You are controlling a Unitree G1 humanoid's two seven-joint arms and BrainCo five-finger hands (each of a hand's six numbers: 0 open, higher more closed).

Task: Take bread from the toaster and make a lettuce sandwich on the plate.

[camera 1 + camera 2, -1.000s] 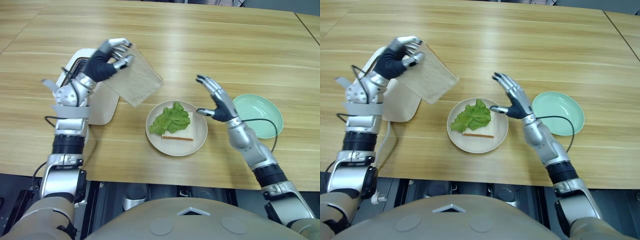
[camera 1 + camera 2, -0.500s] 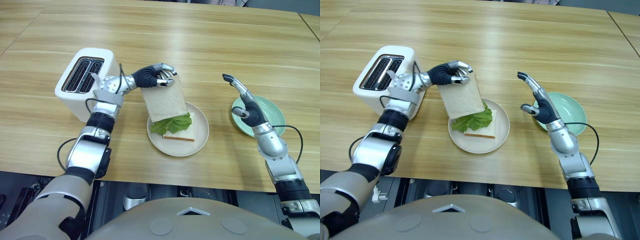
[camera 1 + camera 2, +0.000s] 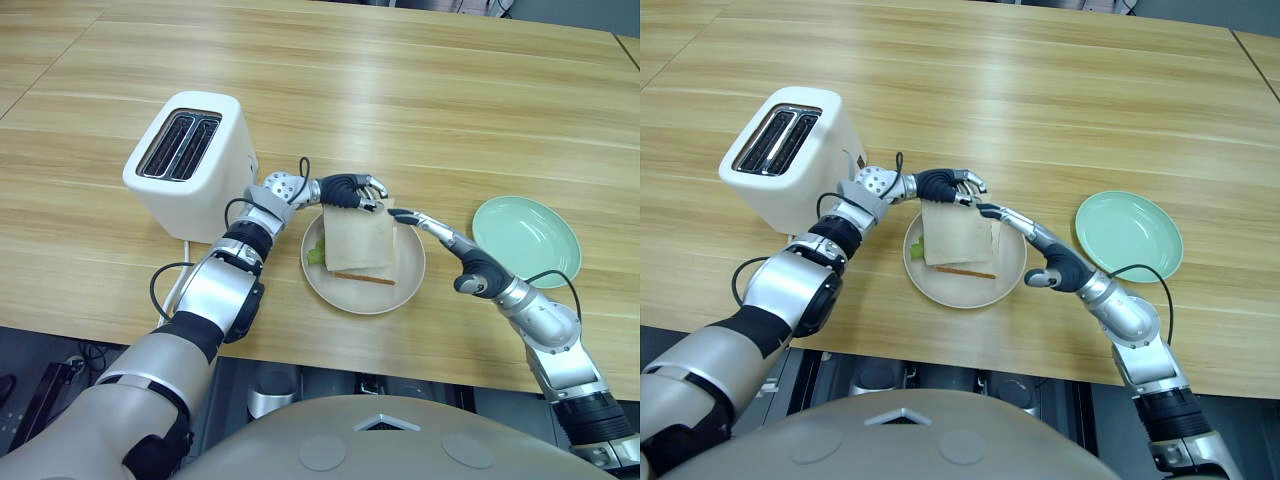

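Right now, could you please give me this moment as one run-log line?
left hand: shut on top bread slice, over lettuce on plate | right hand: open, beside slice | toaster: upright, left of plate

Centre of frame, plate (image 3: 360, 299) approach is crowded: left hand (image 3: 352, 190) over the upper rim gripping a bread slice (image 3: 360, 242), right hand (image 3: 447, 246) stretched across from the right. Toaster (image 3: 187, 165) blocks upper left, green dish (image 3: 527, 228) sits right. Open table (image 3: 400, 90) across the top.
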